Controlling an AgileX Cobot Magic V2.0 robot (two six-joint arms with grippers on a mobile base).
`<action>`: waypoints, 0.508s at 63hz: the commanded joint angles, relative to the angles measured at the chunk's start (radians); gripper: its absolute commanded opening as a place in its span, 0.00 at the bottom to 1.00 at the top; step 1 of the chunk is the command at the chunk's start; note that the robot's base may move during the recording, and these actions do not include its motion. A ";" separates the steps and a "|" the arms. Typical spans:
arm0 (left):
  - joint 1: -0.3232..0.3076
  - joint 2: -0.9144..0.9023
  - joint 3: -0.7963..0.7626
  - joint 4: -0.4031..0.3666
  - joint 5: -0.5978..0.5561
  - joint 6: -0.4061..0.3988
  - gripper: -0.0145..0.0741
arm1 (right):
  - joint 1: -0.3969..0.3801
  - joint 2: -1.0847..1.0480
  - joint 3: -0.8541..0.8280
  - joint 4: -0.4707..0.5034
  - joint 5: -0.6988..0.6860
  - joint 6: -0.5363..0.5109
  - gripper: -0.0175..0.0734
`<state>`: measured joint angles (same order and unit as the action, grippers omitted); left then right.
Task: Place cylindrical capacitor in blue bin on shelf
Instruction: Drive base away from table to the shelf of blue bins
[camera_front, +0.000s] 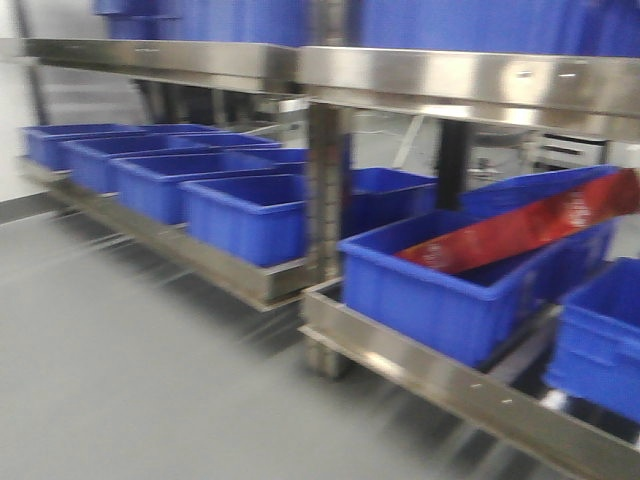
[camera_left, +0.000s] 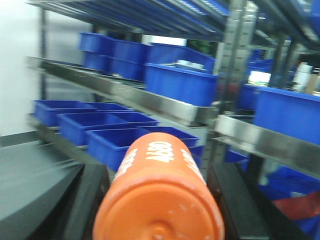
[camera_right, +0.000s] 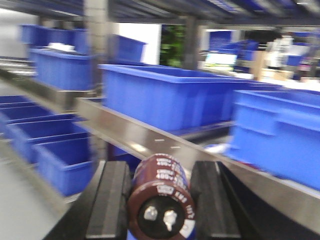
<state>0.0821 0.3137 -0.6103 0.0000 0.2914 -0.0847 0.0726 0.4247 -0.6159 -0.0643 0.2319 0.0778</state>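
Orange cylinder (camera_left: 159, 205) clamped by left tool (camera_left: 159, 185), capacitor (camera_right: 162, 197) by right tool (camera_right: 161, 175), steel shelf (camera_front: 430, 82), grey floor (camera_front: 120, 350)

- White print running lengthwise on the orange cylinder (camera_left: 159, 200): large characters, most likely "450", seen sideways and blurred; more white marks beside them, not legible.
- White print in rows on the dark brown sleeve of the cylindrical capacitor (camera_right: 161, 197): possibly "450" among them, too smeared to confirm.
- White markings on the red strip (camera_front: 530, 232) lying slantwise in a blue bin (camera_front: 420, 290): too blurred to read.
- No other legible text, label or sign anywhere.
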 joint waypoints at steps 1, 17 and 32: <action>0.004 -0.005 -0.001 0.000 -0.025 -0.001 0.04 | -0.004 -0.002 0.000 -0.013 -0.030 0.000 0.01; 0.004 -0.005 -0.001 0.000 -0.025 -0.001 0.04 | -0.004 -0.002 0.000 -0.013 -0.030 0.000 0.01; 0.004 -0.005 -0.001 0.000 -0.025 -0.001 0.04 | -0.004 -0.002 0.000 -0.013 -0.030 0.000 0.01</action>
<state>0.0821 0.3137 -0.6103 0.0000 0.2914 -0.0828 0.0726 0.4247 -0.6159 -0.0643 0.2319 0.0778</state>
